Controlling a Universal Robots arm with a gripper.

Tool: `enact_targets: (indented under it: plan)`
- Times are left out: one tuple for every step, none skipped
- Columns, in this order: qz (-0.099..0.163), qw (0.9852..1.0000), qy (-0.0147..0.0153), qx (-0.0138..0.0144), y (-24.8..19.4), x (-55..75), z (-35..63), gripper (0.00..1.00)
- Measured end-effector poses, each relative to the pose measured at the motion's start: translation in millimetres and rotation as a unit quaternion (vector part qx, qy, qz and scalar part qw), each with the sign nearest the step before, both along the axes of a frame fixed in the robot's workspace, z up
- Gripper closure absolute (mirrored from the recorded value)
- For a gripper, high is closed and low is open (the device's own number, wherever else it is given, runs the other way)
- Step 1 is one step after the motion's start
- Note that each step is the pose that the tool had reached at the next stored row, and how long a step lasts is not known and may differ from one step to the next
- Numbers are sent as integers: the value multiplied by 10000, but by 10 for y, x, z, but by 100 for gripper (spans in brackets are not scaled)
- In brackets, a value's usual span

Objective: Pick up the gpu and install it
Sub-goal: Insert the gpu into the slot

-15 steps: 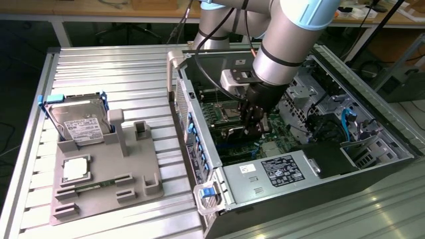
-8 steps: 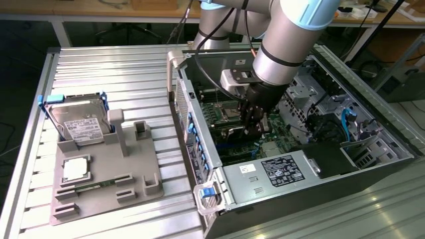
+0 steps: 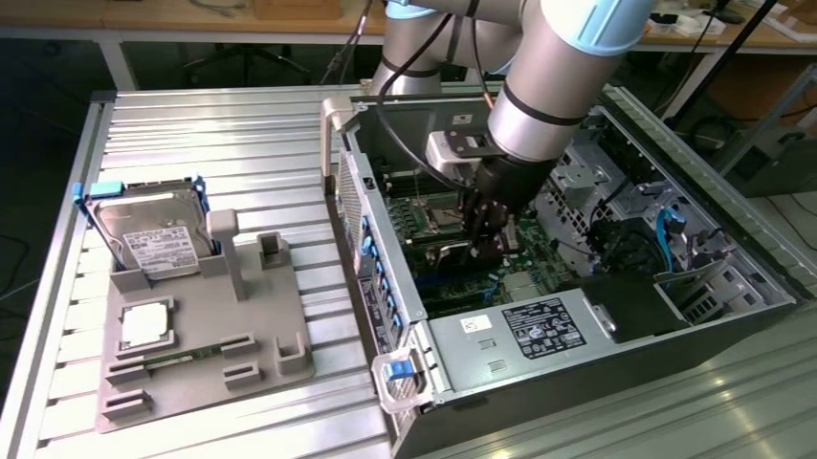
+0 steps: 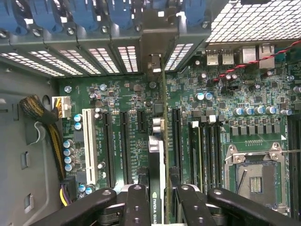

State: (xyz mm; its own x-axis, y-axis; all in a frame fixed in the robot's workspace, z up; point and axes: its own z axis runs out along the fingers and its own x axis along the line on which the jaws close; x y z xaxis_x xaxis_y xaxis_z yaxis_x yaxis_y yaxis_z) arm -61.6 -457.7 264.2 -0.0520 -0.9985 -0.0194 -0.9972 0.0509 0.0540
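My gripper (image 3: pixel 492 234) reaches down inside the open PC case (image 3: pixel 383 287), over the green motherboard (image 4: pixel 244 127). It is shut on the gpu (image 4: pixel 158 146), a thin dark card seen edge-on between my two black fingers (image 4: pixel 137 205). The card stands on edge along the row of long black expansion slots (image 4: pixel 126 146). Its metal bracket end (image 4: pixel 154 63) lies against the slotted rear wall of the case. In the exterior view the card (image 3: pixel 462 252) shows as a dark slab just under the fingers. Whether it sits fully in a slot I cannot tell.
The empty CPU socket (image 4: pixel 254 174) and memory slots (image 4: pixel 207 150) lie beside the card. A yellow-black cable bundle (image 4: pixel 47 122) runs along the case wall. Outside the case, a grey fixture (image 3: pixel 255 335) holds a hard drive (image 3: pixel 153 239), a CPU chip (image 3: pixel 147 325) and a RAM stick (image 3: pixel 179 360).
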Motion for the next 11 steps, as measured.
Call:
enact_targets:
  plan:
    - [0, 10000, 0, 1, 2, 6, 0, 73]
    - [-1, 10000, 0, 0, 4, 12, 0, 73]
    - [-1, 10000, 1, 0, 7, 19, 0, 73]
    - [-1, 10000, 1, 0, 20, 30, 0, 73]
    - [-1, 10000, 1, 0, 26, 35, 0, 73]
    - [-1, 10000, 1, 0, 28, 39, 0, 73]
    - [-1, 10000, 1, 0, 28, 41, 0, 73]
    - [-1, 10000, 1, 0, 28, 41, 0, 73]
    - [-1, 10000, 1, 0, 28, 41, 0, 73]
    - [-1, 10000, 1, 0, 24, 42, 0, 73]
    - [-2, 10000, 1, 1, 20, 43, 0, 73]
